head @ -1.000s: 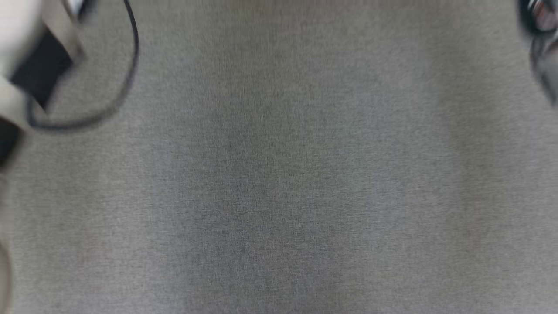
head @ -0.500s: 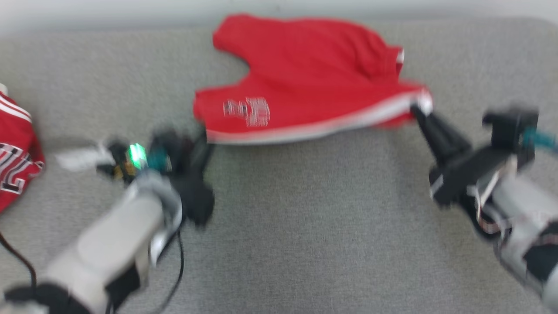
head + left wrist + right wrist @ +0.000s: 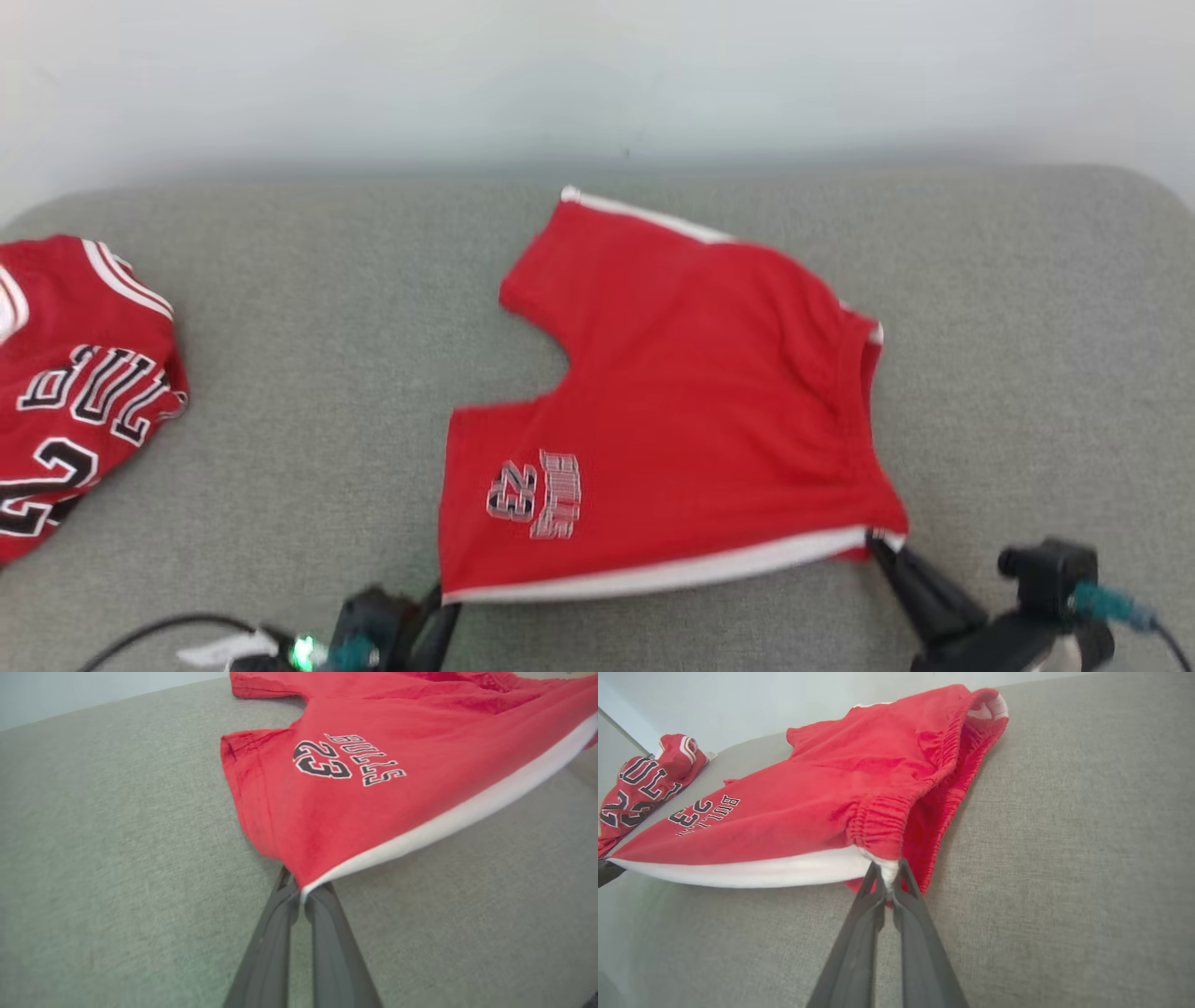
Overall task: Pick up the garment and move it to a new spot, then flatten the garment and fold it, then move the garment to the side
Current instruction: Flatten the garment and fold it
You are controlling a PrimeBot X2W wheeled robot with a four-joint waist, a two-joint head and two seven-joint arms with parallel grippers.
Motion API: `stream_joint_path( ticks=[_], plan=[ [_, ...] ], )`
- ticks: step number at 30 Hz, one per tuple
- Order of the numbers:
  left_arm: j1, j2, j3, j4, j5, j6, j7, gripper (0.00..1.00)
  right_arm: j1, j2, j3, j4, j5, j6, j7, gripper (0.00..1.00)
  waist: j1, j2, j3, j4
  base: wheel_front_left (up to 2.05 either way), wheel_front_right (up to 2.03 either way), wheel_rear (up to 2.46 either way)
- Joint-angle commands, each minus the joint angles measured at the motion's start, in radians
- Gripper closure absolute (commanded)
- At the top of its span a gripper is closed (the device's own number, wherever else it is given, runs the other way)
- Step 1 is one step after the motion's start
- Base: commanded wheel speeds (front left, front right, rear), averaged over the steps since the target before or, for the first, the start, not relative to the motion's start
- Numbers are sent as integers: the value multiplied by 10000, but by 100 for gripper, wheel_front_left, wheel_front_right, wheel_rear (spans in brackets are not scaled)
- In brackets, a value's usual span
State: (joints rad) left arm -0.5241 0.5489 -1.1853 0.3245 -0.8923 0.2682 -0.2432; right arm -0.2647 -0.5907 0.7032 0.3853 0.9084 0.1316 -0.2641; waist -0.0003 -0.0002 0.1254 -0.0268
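The garment (image 3: 691,411) is a pair of red shorts with a white side stripe and a black "BULLS 23" print, spread on the grey cushion (image 3: 308,355). My left gripper (image 3: 441,597) is shut on the near hem corner of one leg (image 3: 301,884). At the waistband end of the same white-striped edge (image 3: 887,868), my right gripper (image 3: 876,541) is shut on the fabric. The white stripe (image 3: 653,574) runs stretched between both grippers. The far leg (image 3: 597,243) lies toward the back wall.
A second red piece, a jersey (image 3: 75,392) with black lettering, lies crumpled at the cushion's left edge. A pale wall (image 3: 597,75) rises right behind the cushion. Bare grey cushion lies to the right of the shorts (image 3: 1027,355) and in front.
The head camera has swung up from bare cushion to the shorts, so the whole picture shifted. Both grippers have kept their hold on the striped edge, now low in the view.
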Motion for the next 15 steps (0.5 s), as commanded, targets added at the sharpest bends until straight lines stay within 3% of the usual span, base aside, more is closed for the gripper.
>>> stream_joint_path(
  ticks=[1,6,15],
  plan=[
    [429,110,31,-183,-124,170,-62,100,442,139,-195,-57,-210,-19,-8,100,3,2,-440,126,0,0,0],
    [1639,441,323,-917,-178,862,-193,100,1915,538,-808,-396,-792,-19,20,100,3,2,-698,140,0,0,0],
    [2139,743,688,-1468,121,1127,-224,100,2768,954,-1520,-973,-1220,-19,441,100,3,2,-615,118,0,0,0]
  ],
)
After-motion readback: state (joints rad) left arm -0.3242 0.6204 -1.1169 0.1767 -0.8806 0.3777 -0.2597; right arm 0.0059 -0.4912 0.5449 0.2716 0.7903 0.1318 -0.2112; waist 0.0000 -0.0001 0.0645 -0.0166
